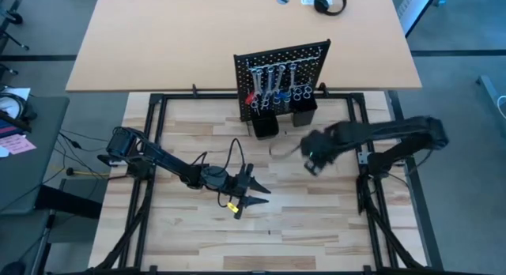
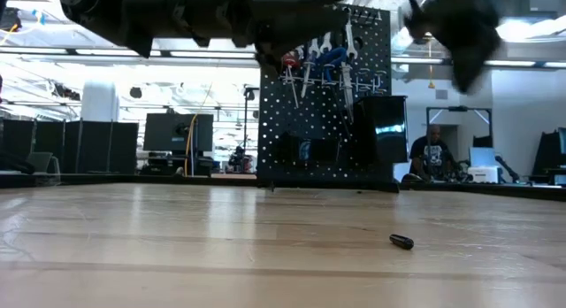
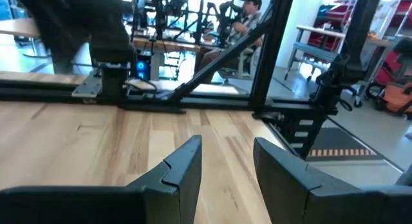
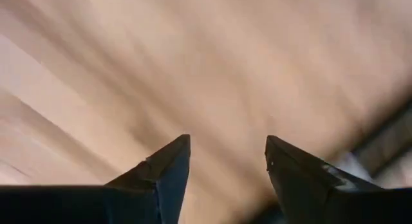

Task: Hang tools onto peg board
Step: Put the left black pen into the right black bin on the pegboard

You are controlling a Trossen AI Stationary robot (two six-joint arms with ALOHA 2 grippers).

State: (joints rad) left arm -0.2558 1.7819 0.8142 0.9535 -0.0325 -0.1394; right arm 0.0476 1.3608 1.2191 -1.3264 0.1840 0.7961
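Black headphones point(image 1: 330, 2) lie on the far desk point(image 1: 158, 46).

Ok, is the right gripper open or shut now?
Open. The right gripper shows its two fingers spread, bare table between them and nothing held.

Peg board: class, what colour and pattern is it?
Black peg board, dotted with rows of holes; clearest in the low view.

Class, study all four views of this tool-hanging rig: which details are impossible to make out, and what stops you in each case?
- High view: the tools on the peg board are too small to tell apart.
- High view: the right gripper is smeared by motion blur.
- Low view: a small dark object lies on the table, too small to identify.
- Low view: dark arm parts cover the board's top left.
- Right wrist view: the surface beyond the fingers is blurred.
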